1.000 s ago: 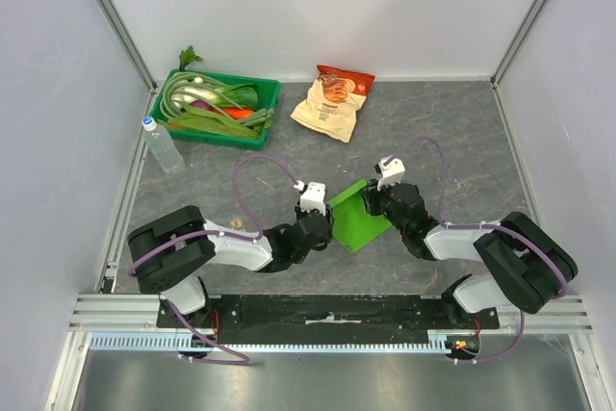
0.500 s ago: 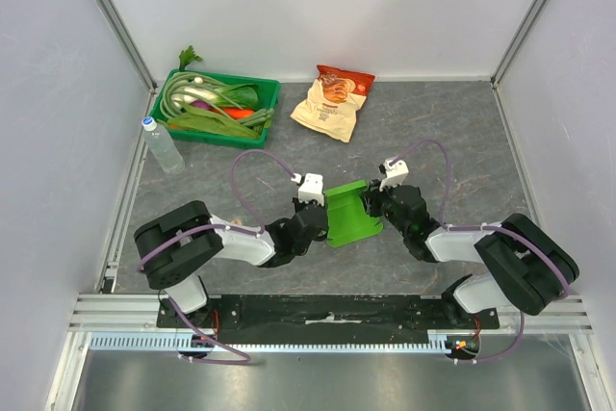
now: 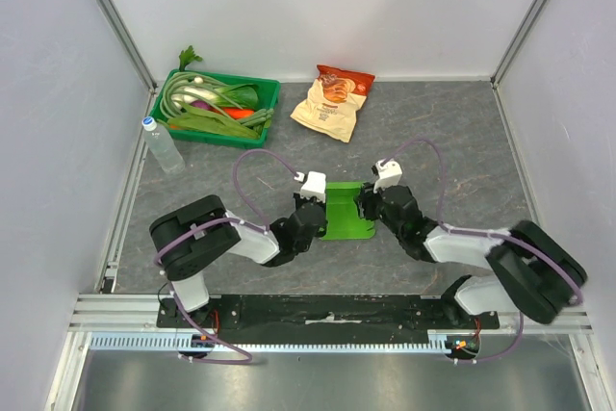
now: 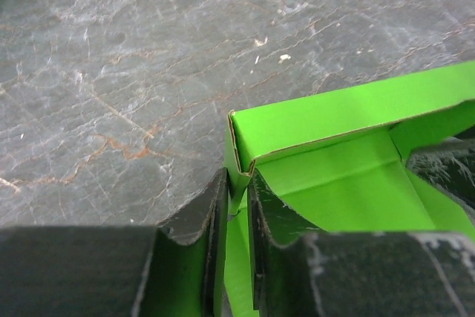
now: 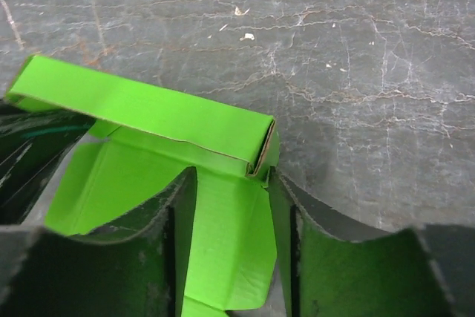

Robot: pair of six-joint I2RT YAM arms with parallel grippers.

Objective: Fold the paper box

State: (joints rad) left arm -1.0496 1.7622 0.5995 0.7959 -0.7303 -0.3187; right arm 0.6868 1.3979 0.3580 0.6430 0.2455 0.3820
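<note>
**Between the two grippers, near the middle of the table: the box half folded**

Midway across the grey stone-patterned table [image 3: 452, 132], toward its near side, the paper box [image 3: 348, 214] lies with its open inside facing up. Its faces are plain lime green. From above it looks nearly square, so its long axis cannot be told. Its edges line up squarely with the table's sides. The far wall is folded over into a doubled strip that runs left to right, and the wrist views show both of its end corners standing up from the floor panel.

The left gripper [image 3: 323, 213] meets the box at its left edge. In its own camera the left gripper [image 4: 237, 192] has its fingers drawn almost together, with the thin green side wall pinched between them just near of the far-left corner.

The right gripper [image 3: 366, 205] meets the right edge. In its wrist view the right gripper [image 5: 230, 183] has its fingers well apart, with a green flap lying between them. The far-right corner of the doubled wall sits just inside its right finger.

At the far left stands a darker green tray [image 3: 268, 95] of vegetables, and a clear water bottle [image 3: 162, 146] with a blue cap lies just near of it. A beige-and-red snack bag [image 3: 332, 98] rests to the right of the tray; its print is too small to read.
</note>
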